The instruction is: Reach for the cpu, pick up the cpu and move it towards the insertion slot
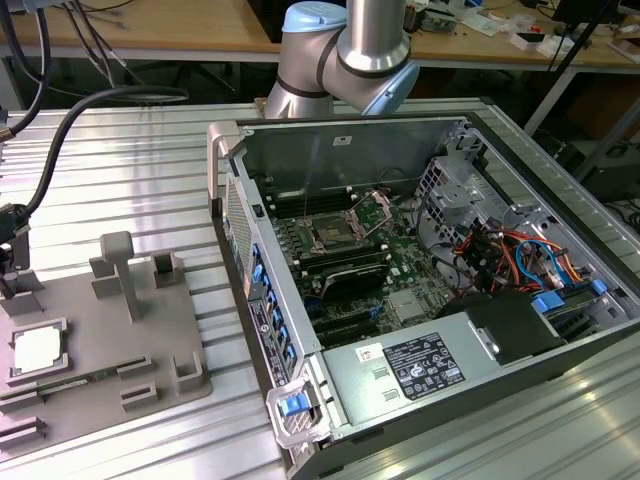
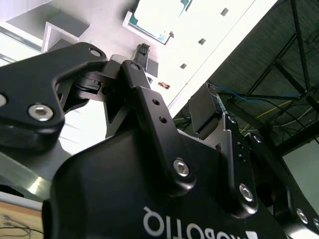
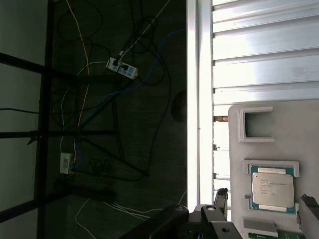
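Cpu point(image 3: 272, 190) lies flat, metal face up, in grey tray point(image 3: 299, 129); end effector point(image 3: 264, 195) spread wide, empty.

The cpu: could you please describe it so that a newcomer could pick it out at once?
On the ribbed metal table, to the exterior view's left of the open computer case, lies a grey tray. The cpu sits in a square recess at that tray's left end: a flat, silvery-white square, unlike the grey blocks around it.
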`<state>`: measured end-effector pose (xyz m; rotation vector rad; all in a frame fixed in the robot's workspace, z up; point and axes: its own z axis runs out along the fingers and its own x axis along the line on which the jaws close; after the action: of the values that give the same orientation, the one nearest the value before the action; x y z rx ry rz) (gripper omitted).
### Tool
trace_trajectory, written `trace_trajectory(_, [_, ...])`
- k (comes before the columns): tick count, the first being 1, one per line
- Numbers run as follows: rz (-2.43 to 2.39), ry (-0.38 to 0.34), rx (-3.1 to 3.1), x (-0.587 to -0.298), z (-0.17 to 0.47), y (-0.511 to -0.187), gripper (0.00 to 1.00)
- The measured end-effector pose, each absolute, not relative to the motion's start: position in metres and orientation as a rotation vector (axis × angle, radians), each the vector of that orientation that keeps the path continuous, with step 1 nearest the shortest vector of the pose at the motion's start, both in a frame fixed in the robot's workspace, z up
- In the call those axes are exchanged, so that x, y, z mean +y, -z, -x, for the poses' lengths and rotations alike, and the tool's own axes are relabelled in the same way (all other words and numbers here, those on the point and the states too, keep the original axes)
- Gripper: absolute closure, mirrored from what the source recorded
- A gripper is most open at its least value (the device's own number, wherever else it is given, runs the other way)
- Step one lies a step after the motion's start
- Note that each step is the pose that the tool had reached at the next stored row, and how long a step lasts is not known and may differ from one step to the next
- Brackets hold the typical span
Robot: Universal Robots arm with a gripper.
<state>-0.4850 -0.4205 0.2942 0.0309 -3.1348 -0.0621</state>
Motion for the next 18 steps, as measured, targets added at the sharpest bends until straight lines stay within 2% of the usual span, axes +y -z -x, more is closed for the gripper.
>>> trace_trajectory(7, [-0.031, 0.062, -3.135, -0.421, 0.485, -0.294, 0.4])
trace_trajectory(18, [-0.03, 0.062, -3.124, -0.424, 0.478, -0.269, 0.4])
